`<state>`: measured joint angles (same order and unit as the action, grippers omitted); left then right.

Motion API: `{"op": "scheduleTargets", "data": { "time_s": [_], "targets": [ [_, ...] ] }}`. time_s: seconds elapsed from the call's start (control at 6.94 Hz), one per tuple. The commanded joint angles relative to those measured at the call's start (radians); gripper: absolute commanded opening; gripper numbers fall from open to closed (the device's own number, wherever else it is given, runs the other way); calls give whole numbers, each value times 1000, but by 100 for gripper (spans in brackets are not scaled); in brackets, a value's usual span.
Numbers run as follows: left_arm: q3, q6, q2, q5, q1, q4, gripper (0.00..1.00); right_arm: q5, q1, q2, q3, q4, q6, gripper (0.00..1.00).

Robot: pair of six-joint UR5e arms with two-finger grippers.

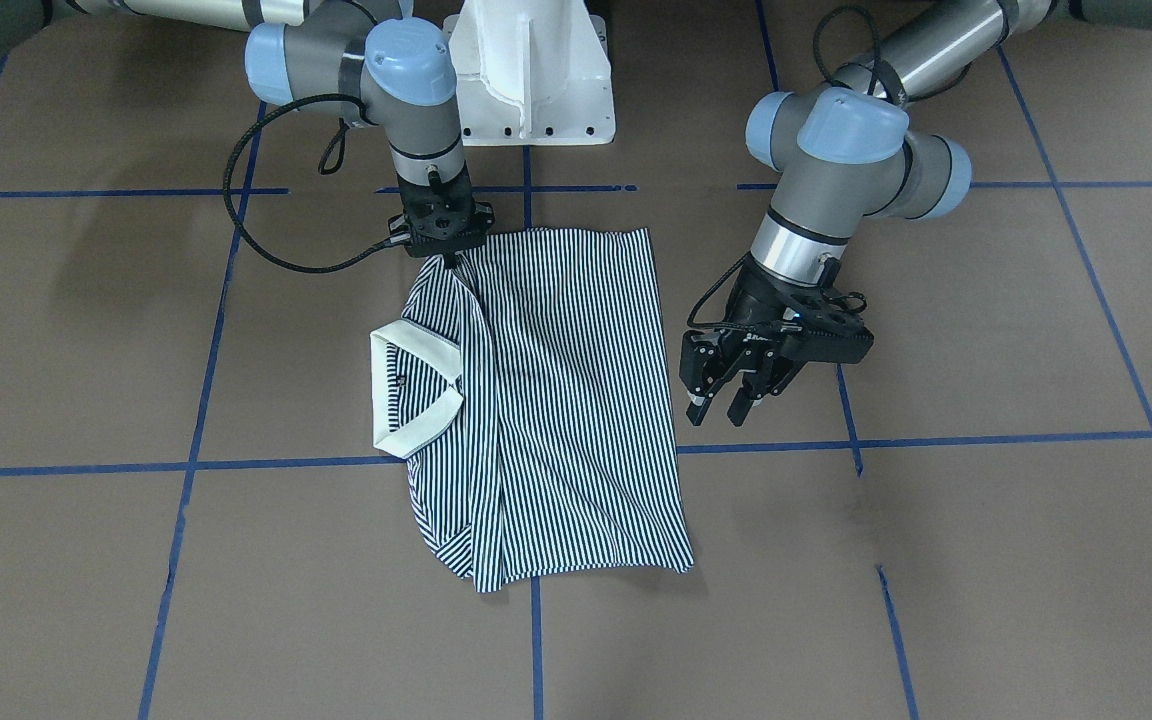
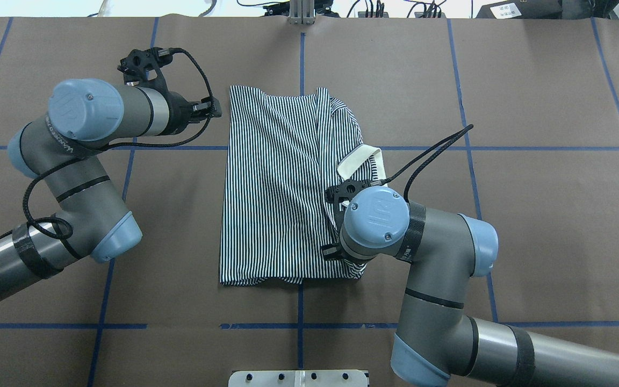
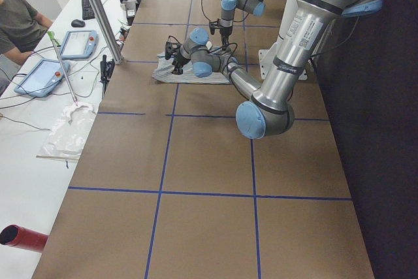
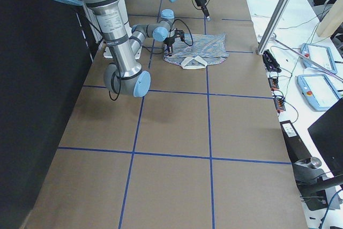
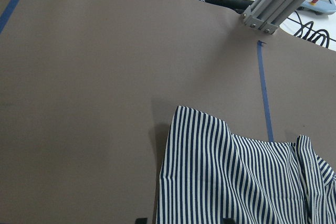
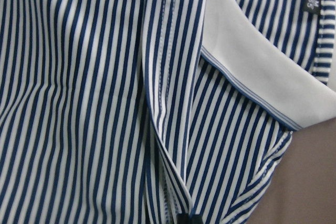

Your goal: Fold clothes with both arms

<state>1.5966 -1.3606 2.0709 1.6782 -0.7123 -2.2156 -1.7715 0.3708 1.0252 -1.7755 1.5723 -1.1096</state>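
Lying flat near the middle of the brown paper-covered desk, the navy-and-white striped short-sleeved polo shirt forms a roughly rectangular shape, crossed by soft creases. Its plain white collar sits on the side toward the robot's right arm, and its straight hem edge faces the left arm. Blue tape lines divide the desk into squares, and the white pedestal base stands just beyond the shirt's near-robot edge.

The right pincer points straight down at the shirt's corner nearest the base, on the collar side. Its black fingers are clenched on a raised fold of striped cloth; the right wrist view shows that fold running down to the fingertips, just beside the collar.

The left pincer is released, its two black fingers spread apart and tilted toward the desk. It hangs just beside the hem edge, apart from the cloth. The left wrist view shows one corner of the shirt lying ahead of it.
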Motion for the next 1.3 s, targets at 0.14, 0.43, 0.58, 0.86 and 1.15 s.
{"op": "scheduleTargets", "data": {
  "time_s": [0.14, 0.43, 0.58, 0.86, 1.15],
  "targets": [
    [-1, -5, 2, 0, 1, -1, 57, 1, 2, 83, -68, 0, 1, 0],
    [0, -6, 3, 0, 1, 0, 57, 33, -42, 113, -93, 8, -19, 1],
    [0, -6, 2, -2, 1, 0, 57, 32, -44, 102, -94, 18, -24, 56],
    [-1, -14, 2, -2, 1, 0, 57, 27, -33, 95, -93, 55, -23, 100],
    [-1, -15, 2, -2, 1, -1, 57, 26, 55, 51, -69, 61, -4, 100]
  ]
}}
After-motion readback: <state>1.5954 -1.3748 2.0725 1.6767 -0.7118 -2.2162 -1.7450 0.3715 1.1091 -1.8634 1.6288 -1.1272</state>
